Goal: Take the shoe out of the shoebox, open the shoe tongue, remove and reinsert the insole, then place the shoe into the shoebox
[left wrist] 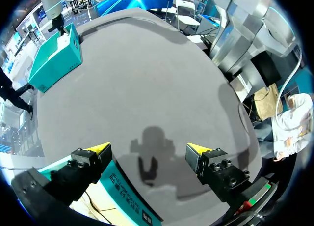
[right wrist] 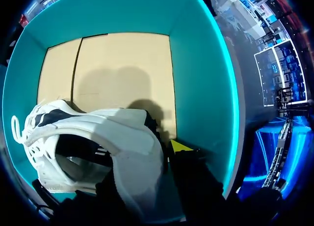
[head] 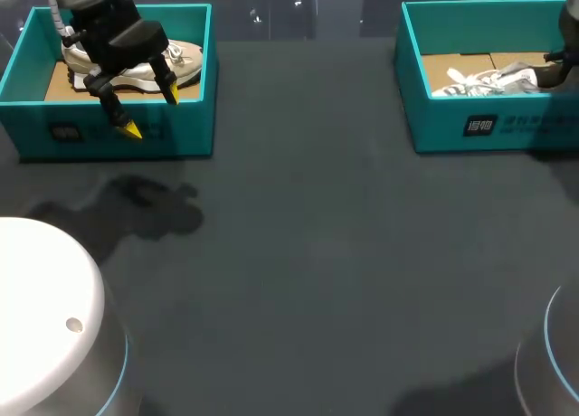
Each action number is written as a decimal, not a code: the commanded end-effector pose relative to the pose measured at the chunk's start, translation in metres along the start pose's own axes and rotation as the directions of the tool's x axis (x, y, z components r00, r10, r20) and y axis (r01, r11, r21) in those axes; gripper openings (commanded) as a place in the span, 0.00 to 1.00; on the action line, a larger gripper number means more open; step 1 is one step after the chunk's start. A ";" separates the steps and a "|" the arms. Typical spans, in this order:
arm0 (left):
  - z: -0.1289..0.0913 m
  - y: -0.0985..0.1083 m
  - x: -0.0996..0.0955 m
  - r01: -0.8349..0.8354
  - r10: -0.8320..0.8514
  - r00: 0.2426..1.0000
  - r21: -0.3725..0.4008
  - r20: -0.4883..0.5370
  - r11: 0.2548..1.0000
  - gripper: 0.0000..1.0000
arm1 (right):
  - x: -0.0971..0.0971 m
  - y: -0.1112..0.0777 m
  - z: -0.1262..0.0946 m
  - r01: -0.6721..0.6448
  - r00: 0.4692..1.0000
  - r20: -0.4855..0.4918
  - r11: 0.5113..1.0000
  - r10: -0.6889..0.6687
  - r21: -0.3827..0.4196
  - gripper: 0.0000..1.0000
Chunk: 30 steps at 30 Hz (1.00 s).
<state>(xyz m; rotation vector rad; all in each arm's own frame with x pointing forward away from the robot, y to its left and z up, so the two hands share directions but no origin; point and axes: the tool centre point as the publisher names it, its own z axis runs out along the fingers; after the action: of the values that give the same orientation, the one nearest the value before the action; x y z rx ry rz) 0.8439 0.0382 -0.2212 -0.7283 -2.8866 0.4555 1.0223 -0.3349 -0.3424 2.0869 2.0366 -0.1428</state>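
Note:
Two teal shoeboxes stand at the back of the table. The left shoebox (head: 109, 131) holds a beige shoe (head: 190, 56). My left gripper (head: 152, 111) hangs open over that box's front wall, nothing between its fingers. In the left wrist view the left gripper (left wrist: 148, 148) looks out over the bare table, the box wall (left wrist: 125, 196) under one finger. The right shoebox (head: 488, 127) holds a white shoe (head: 484, 81). My right gripper (head: 554, 65) is at its heel end. In the right wrist view the right gripper (right wrist: 162, 152) is shut on the white shoe (right wrist: 113, 137) at the heel, inside the box (right wrist: 201, 64). One finger is hidden by the shoe.
A white round robot base (head: 41, 307) fills the near left corner, and another base (head: 552, 362) shows at the near right. The dark table (head: 308, 235) stretches between the two boxes.

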 end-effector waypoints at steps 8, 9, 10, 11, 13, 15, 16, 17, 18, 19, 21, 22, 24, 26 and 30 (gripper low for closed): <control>0.000 0.000 0.000 -0.001 0.001 1.000 -0.002 -0.001 1.000 1.00 | 0.005 0.000 0.015 0.006 1.000 -0.009 1.000 -0.005 0.028 0.00; 0.000 0.000 0.000 -0.001 0.001 1.000 -0.002 -0.001 1.000 1.00 | 0.006 0.000 0.016 0.007 1.000 -0.010 1.000 -0.007 0.030 0.00; 0.000 0.000 0.000 -0.001 0.001 1.000 -0.002 -0.001 1.000 1.00 | 0.007 0.000 0.018 0.009 1.000 -0.012 0.999 -0.008 0.032 0.00; 0.000 0.000 0.000 -0.001 0.001 1.000 -0.002 -0.001 1.000 1.00 | 0.008 0.000 0.019 0.011 1.000 -0.012 0.999 -0.010 0.033 0.00; 0.000 0.000 0.000 -0.001 0.001 1.000 -0.002 -0.001 1.000 1.00 | 0.009 0.000 0.021 0.013 1.000 -0.012 0.999 -0.013 0.037 0.00; 0.000 0.000 0.000 -0.001 0.001 1.000 -0.002 -0.001 1.000 1.00 | 0.009 -0.001 0.023 0.012 1.000 -0.017 0.999 -0.012 0.043 0.00; 0.000 0.000 0.000 -0.001 0.001 1.000 -0.002 -0.001 1.000 1.00 | 0.009 -0.001 0.024 0.013 1.000 -0.020 0.999 -0.012 0.044 0.00; 0.000 0.000 0.000 -0.001 0.001 1.000 -0.002 -0.001 1.000 1.00 | 0.009 -0.001 0.025 0.012 1.000 -0.022 0.999 -0.011 0.047 0.00; 0.000 0.000 0.000 -0.001 0.001 1.000 -0.002 -0.001 1.000 1.00 | 0.009 -0.001 0.025 0.013 1.000 -0.027 0.999 -0.012 0.051 0.00; 0.000 0.000 0.000 -0.001 0.001 1.000 -0.002 -0.001 1.000 1.00 | 0.009 -0.001 0.026 0.015 0.999 -0.032 0.998 -0.013 0.054 0.03; 0.000 0.000 0.000 -0.001 0.001 1.000 -0.002 -0.001 1.000 1.00 | 0.009 -0.001 0.027 0.015 0.999 -0.034 0.998 -0.013 0.056 0.15; 0.000 0.000 0.000 -0.001 0.001 1.000 -0.002 -0.001 1.000 1.00 | 0.009 -0.001 0.027 0.016 0.999 -0.035 0.998 -0.014 0.058 0.18; 0.000 0.000 0.000 -0.001 0.001 1.000 -0.002 -0.001 1.000 1.00 | 0.009 -0.001 0.027 0.016 0.999 -0.037 0.998 -0.013 0.060 0.23; 0.000 0.000 0.000 -0.001 0.001 1.000 -0.002 -0.001 1.000 1.00 | 0.008 -0.001 0.027 0.015 0.999 -0.042 0.998 -0.012 0.061 0.29; 0.000 0.000 0.000 -0.001 0.001 1.000 -0.002 -0.001 1.000 1.00 | 0.007 -0.001 0.027 0.014 0.999 -0.045 0.998 -0.011 0.061 0.36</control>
<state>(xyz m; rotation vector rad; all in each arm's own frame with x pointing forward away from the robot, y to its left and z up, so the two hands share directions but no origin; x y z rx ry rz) 0.8439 0.0382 -0.2212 -0.7283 -2.8866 0.4555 1.0227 -0.3336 -0.3692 2.1316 2.0949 -0.1618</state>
